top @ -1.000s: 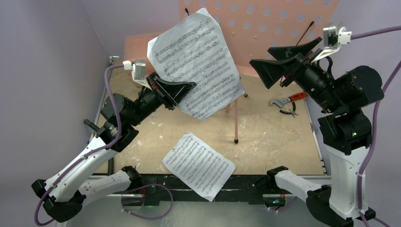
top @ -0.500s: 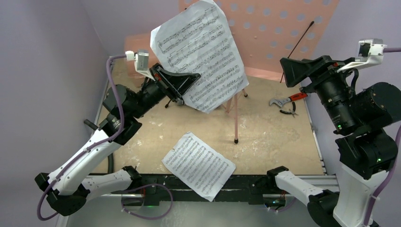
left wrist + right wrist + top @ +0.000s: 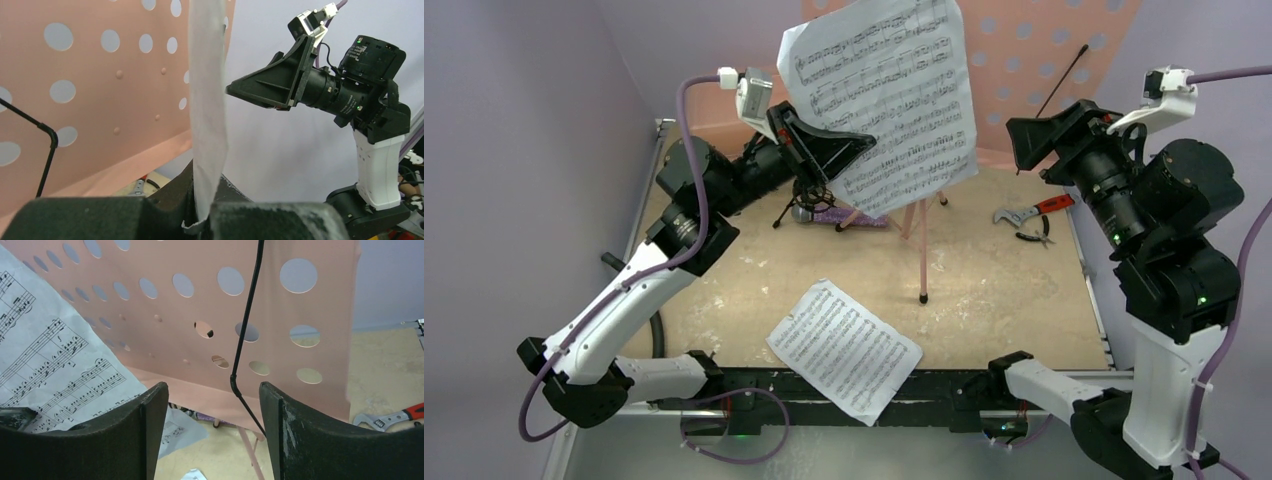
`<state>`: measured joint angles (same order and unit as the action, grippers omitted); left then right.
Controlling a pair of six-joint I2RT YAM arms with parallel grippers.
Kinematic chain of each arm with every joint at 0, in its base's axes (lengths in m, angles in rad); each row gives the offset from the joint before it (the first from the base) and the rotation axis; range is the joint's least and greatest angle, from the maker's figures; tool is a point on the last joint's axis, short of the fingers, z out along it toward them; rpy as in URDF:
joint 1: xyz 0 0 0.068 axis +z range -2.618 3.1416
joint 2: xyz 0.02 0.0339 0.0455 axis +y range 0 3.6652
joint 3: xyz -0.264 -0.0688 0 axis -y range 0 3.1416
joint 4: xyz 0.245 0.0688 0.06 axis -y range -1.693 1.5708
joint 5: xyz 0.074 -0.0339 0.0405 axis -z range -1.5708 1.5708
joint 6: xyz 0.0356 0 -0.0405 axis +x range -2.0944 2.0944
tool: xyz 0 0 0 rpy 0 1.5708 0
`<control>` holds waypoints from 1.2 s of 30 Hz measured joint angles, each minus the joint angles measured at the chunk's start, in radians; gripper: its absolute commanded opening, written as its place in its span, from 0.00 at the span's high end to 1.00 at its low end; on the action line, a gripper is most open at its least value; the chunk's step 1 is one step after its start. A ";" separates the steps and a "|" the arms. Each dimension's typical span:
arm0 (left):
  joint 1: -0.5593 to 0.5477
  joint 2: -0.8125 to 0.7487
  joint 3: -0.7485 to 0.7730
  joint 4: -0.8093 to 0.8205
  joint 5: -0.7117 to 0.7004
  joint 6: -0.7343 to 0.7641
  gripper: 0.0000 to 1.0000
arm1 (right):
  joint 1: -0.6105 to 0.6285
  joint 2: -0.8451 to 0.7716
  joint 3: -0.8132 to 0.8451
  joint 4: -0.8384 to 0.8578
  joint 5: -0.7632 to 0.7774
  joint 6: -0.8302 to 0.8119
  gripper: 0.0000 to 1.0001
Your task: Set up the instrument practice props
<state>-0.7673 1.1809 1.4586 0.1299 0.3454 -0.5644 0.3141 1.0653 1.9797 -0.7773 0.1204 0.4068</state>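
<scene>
My left gripper (image 3: 829, 157) is shut on a white sheet-music page (image 3: 884, 95) and holds it upright in the air before the pink perforated music stand (image 3: 1034, 60). The wrist view shows the page (image 3: 207, 100) edge-on, pinched between the fingers. A second page (image 3: 844, 347) lies flat near the table's front edge. The purple glitter microphone (image 3: 849, 216) and small black tripod mic stand (image 3: 792, 207) sit on the table under the held page. My right gripper (image 3: 1039, 138) is open and empty, facing the stand (image 3: 200, 305) and its black wire page holder (image 3: 245, 335).
A red-handled wrench and pliers (image 3: 1032, 215) lie on the table at the right. The stand's pink tripod legs (image 3: 918, 250) reach the table's middle. Purple walls close in on both sides.
My left gripper has lifted the held page up and to the right, closer to the stand. My right gripper has swung back and turned to face the stand.
</scene>
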 measured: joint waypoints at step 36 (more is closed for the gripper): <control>0.000 0.230 0.330 -0.135 -0.003 0.209 1.00 | 0.000 0.078 0.058 0.002 0.080 -0.023 0.76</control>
<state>-0.7673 1.4105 1.7889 -0.0048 0.3420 -0.3550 0.3141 1.1431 2.0380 -0.7757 0.2005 0.3843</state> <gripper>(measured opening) 0.003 0.288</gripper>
